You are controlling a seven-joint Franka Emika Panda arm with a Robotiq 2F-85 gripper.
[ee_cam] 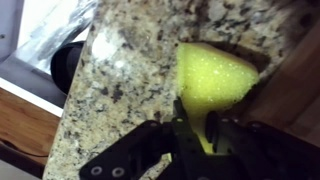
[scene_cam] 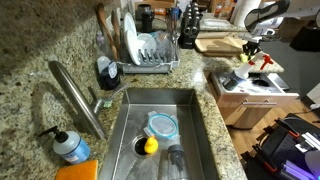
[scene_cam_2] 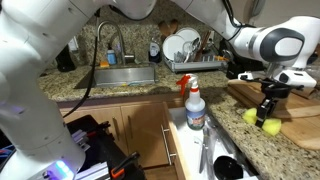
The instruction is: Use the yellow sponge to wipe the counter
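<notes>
Yellow sponge [ee_cam: 215, 78] pinched in the gripper [ee_cam: 205, 140], low over the counter [ee_cam: 120, 90] near its edge.

From the left in an exterior view come the sink [scene_cam_2: 125, 75], the dish rack [scene_cam_2: 185, 52] and a red-capped spray bottle [scene_cam_2: 193, 108], then the sponge under the arm, with the wooden cutting board [scene_cam_2: 300, 132] just beside it. It looks like light, soft foam that squashes where it is squeezed. It is best held across its narrow middle, leaving the broad face free for the polished, slick-looking granite. In the wrist view the dark fingers [ee_cam: 185, 140] are drawn nearly together on the sponge's thin lower part, which bulges beyond them. Whether it presses on the stone or sits just above it cannot be told.
</notes>
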